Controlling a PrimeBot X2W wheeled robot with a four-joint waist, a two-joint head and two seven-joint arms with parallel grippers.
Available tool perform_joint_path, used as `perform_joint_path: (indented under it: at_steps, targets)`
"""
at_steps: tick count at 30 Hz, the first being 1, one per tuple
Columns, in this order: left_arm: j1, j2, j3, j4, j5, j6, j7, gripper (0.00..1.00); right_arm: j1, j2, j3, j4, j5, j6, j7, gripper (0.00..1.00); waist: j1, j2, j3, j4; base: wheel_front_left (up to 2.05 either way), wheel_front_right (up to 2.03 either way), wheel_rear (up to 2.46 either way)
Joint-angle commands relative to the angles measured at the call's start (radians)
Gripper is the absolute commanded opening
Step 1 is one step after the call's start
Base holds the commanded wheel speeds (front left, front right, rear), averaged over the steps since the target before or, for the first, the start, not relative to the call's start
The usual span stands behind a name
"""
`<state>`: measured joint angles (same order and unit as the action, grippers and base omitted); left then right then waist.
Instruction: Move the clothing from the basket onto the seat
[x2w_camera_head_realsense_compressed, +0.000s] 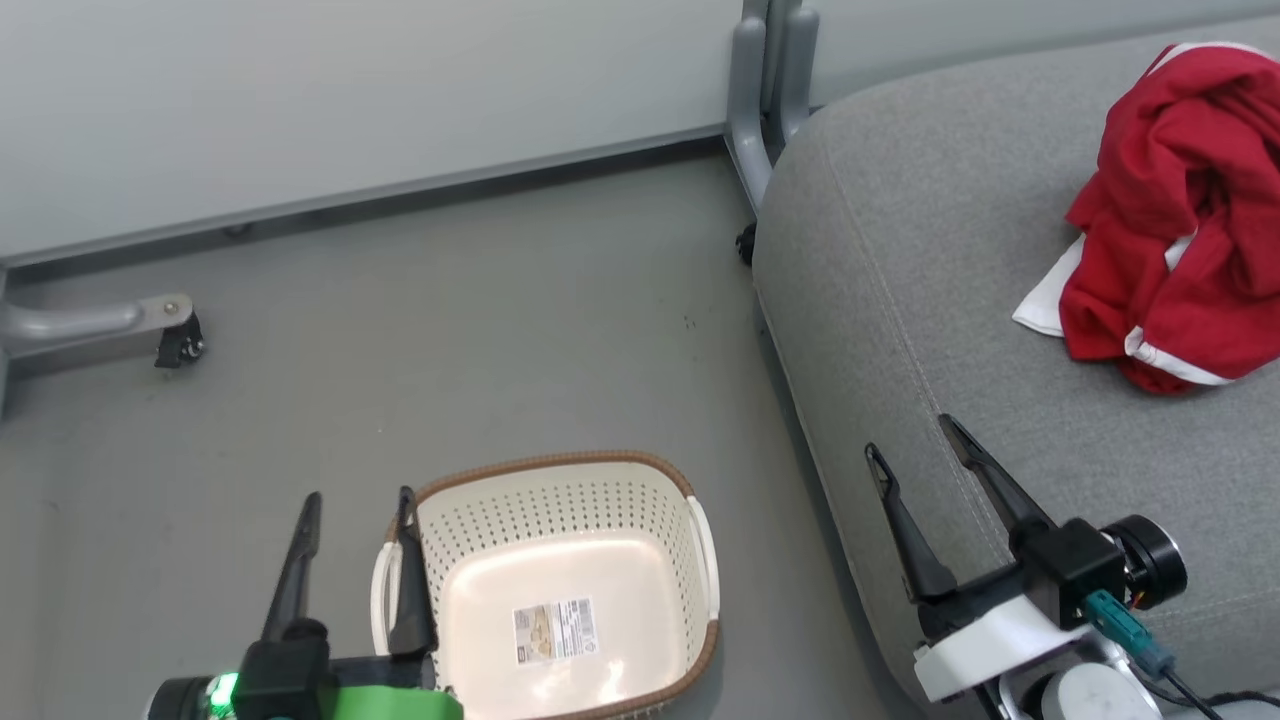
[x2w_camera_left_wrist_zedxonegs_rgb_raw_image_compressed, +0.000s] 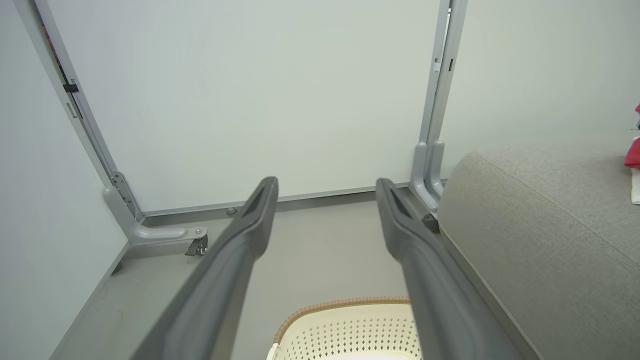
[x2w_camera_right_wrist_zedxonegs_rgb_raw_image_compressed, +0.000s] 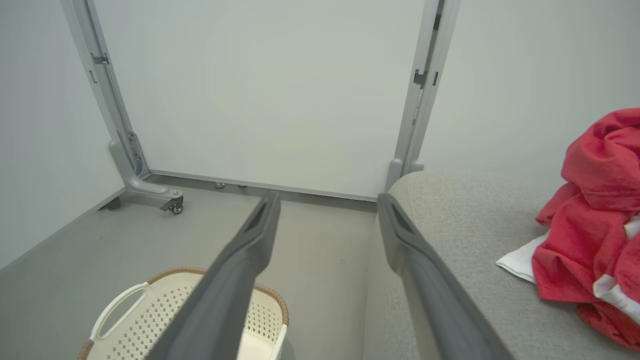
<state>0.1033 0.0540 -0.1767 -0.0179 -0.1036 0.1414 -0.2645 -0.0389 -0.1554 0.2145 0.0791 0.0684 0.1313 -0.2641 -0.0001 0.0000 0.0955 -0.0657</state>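
My head camera looks steeply down on the basket (x2w_camera_head_realsense_compressed: 560, 505) and seat (x2w_camera_head_realsense_compressed: 950, 300). Both wrist cameras sit low facing the wall (x2w_camera_left_wrist_zedxonegs_rgb_raw_image_compressed: 250, 100), sharing basket and seat edge.

To my right, red white-trimmed clothing (x2w_camera_head_realsense_compressed: 1180, 200) lies crumpled on the grey seat (x2w_camera_head_realsense_compressed: 900, 300); the cream basket (x2w_camera_head_realsense_compressed: 560, 510) stands upright near left.
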Motion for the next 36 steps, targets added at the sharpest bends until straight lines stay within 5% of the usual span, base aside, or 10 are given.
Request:
perform_joint_path:
  at_steps: [1, 14, 30, 31, 36]
  targets:
    - [0.044, 0.0, 0.022, -0.028, 0.002, 0.015, 0.001, 1.0, 0.036, 0.005, -0.007, -0.03, -0.011, -0.001, -0.001, 1.0, 0.0001, 0.0, -0.108, 0.029, 0.0, 0.0, 0.0]
    - [0.226, -0.001, 0.095, -0.127, 0.022, -0.109, 0.001, 1.0, 0.258, 0.069, -0.137, -0.158, -0.025, -0.001, -0.001, 1.0, 0.0001, 0.0, -0.183, 0.029, 0.0, 0.0, 0.0]
    - [0.256, -0.002, 0.114, -0.122, 0.04, -0.123, 0.001, 1.0, 0.317, 0.084, -0.171, -0.169, -0.018, -0.001, -0.001, 1.0, 0.0001, 0.0, -0.219, 0.028, 0.0, 0.0, 0.0]
    - [0.243, -0.004, 0.112, -0.12, 0.04, -0.12, 0.0, 0.0, 0.304, 0.082, -0.17, -0.168, -0.02, 0.0, 0.0, 0.0, 0.0001, 0.0, -0.219, 0.028, 0.0, 0.0, 0.0]
    - [0.243, -0.006, 0.106, -0.092, 0.014, -0.119, 0.002, 0.0, 0.304, 0.084, -0.165, -0.137, 0.007, 0.0, 0.003, 0.0, 0.0001, 0.0, -0.218, 0.029, 0.0, 0.0, 0.0]
